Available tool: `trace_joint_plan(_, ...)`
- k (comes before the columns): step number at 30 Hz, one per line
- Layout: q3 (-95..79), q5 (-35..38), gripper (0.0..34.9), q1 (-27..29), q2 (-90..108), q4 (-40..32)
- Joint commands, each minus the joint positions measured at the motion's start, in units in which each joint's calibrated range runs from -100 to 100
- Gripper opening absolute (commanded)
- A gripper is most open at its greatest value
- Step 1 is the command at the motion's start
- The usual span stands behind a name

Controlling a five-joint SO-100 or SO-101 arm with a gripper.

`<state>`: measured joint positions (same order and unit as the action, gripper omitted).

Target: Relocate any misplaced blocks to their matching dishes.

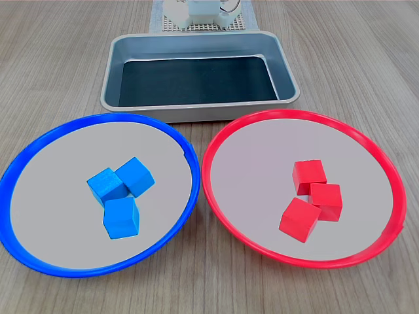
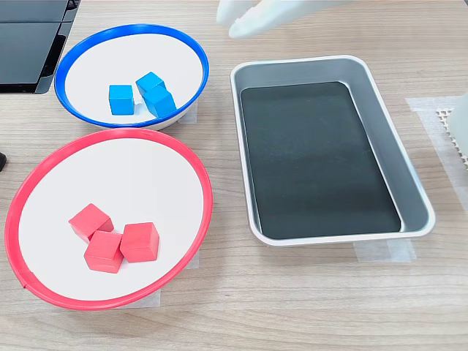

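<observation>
Beside the rectangular grey metal tray (image 1: pixel 196 46), on the first exterior view's left, three glossy blue cubes (image 1: pixel 120 195) cluster in the blue-rimmed round dish (image 1: pixel 39 147); rightward, three red cubes (image 1: pixel 310 199) cluster in the red-rimmed round dish (image 1: pixel 366 140). Beyond the tray, the white gripper (image 2: pixel 252 22) appears blurred in the second exterior view; whether its jaws are parted or holding anything cannot be told.

A grey metal tray (image 1: pixel 200 78) with a dark bottom lies on the wooden table (image 1: pixel 59 59). In the second exterior view, a black device (image 2: pixel 29 44) sits at ten o'clock.
</observation>
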<state>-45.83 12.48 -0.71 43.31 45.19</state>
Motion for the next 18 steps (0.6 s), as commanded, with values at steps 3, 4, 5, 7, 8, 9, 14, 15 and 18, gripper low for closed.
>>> trace_joint_plan(3, -11.57, -3.57, 0.4, -0.56, 11.4, -4.7)
trace_joint_plan(4, -13.94, -3.91, 0.4, -0.37, 12.94, -6.1)
trace_joint_plan(5, -16.67, -4.25, 0.4, -0.19, 14.56, -7.51)
trace_joint_plan(7, -22.86, -4.84, 0.4, 0.0, 19.17, -9.9)
trace_joint_plan(8, -24.68, -5.03, 0.4, 0.0, 20.96, -10.15)
trace_joint_plan(9, -27.14, -5.37, 0.4, 0.0, 23.69, -10.15)
trace_joint_plan(14, -35.15, -7.37, 0.4, 0.0, 34.86, -6.02)
trace_joint_plan(15, -36.51, -7.81, 0.4, 0.0, 36.82, -5.28)
trace_joint_plan(18, -40.06, -9.23, 0.4, 0.1, 41.6, -3.3)
